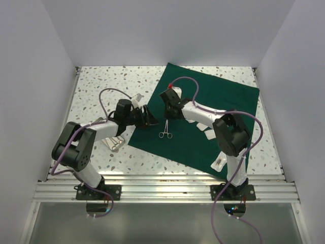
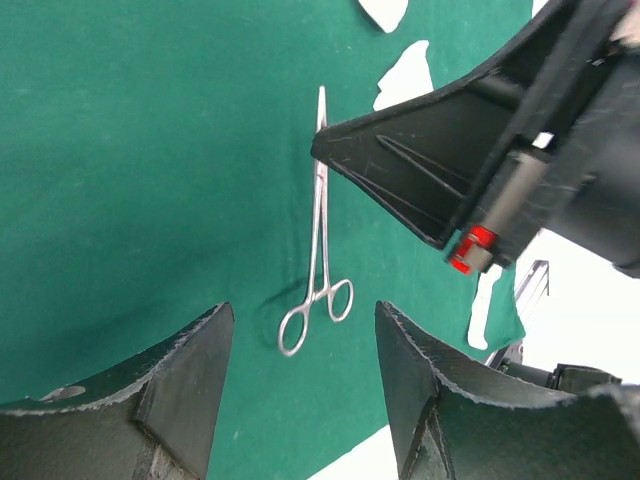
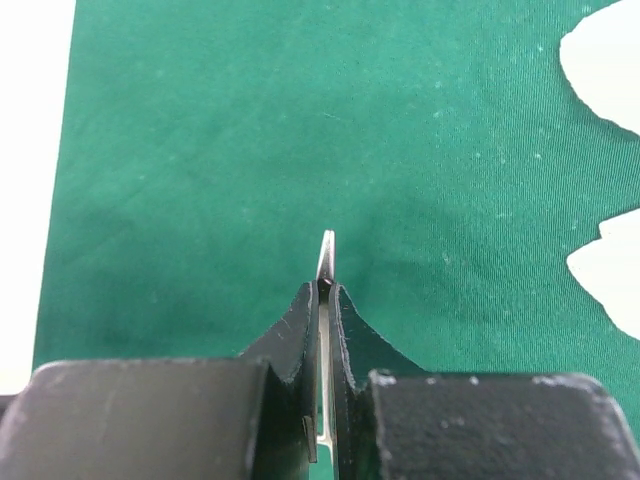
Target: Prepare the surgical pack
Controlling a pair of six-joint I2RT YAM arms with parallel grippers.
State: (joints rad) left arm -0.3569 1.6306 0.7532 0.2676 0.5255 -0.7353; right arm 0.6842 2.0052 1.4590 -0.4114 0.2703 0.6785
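Two tools attend the thin steel forceps [image 2: 320, 230], presumably light, rigid and slippery, on the green drape [image 1: 218, 96] on the worktop [image 1: 101, 86]: the right tool [image 3: 325, 288] clamps its tip, the left tool [image 2: 303, 312], open, hovers over the ring handles [image 2: 318, 293], probably the surer hold.

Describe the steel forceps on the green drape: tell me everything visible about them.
The forceps are slim, shiny steel, scissor-shaped: two long thin shanks lying close together, ending in two round finger rings. Their narrow tip is pinched in the shut right gripper. They lie stretched over the dark green drape; whether the ring end rests on the cloth or is slightly lifted cannot be told. The open left gripper is by the rings without touching them.
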